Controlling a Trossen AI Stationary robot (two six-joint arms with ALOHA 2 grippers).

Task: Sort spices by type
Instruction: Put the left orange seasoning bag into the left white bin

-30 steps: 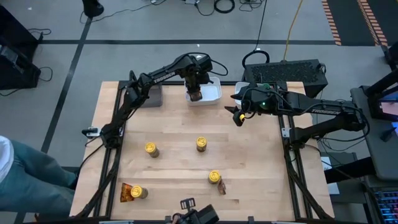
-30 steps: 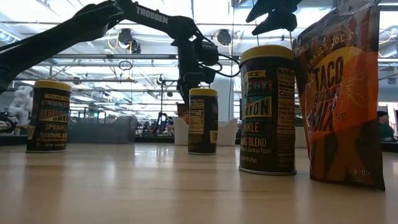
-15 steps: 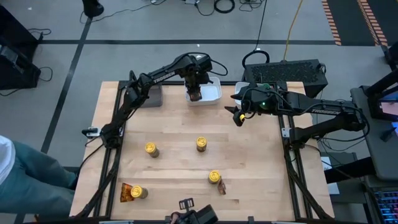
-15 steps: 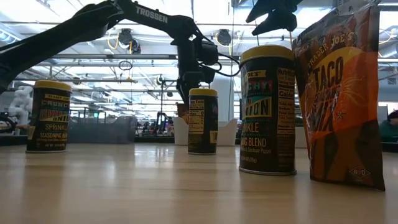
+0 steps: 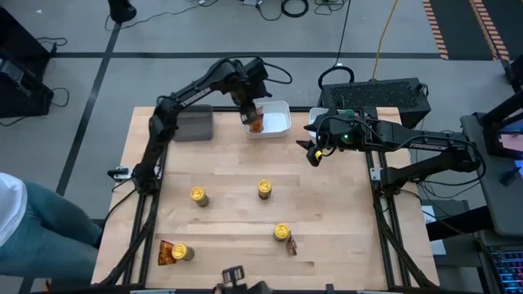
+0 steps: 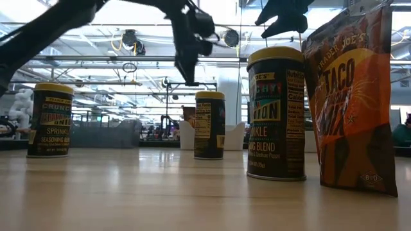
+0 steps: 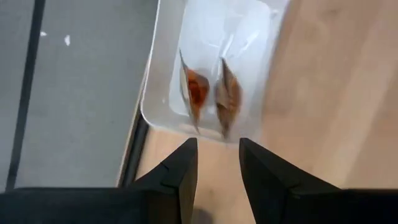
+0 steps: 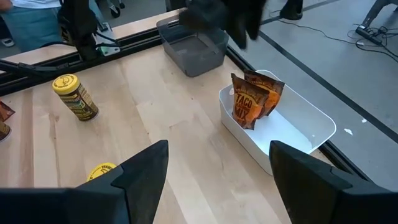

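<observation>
Left gripper (image 5: 252,114) raised above white tray (image 5: 282,124), fingers apart, empty; two taco packets (image 8: 254,98) grouped inside by type.

jars (image 5: 199,196): four yellow-lidded, upright on table | packets (image 8: 254,98): two upright in tray, two on table

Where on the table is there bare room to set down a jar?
Bare wood lies between the grey tray and the yellow-lidded jars. The white tray already holds two packets. The front is crowded with two jars and two packets.
</observation>
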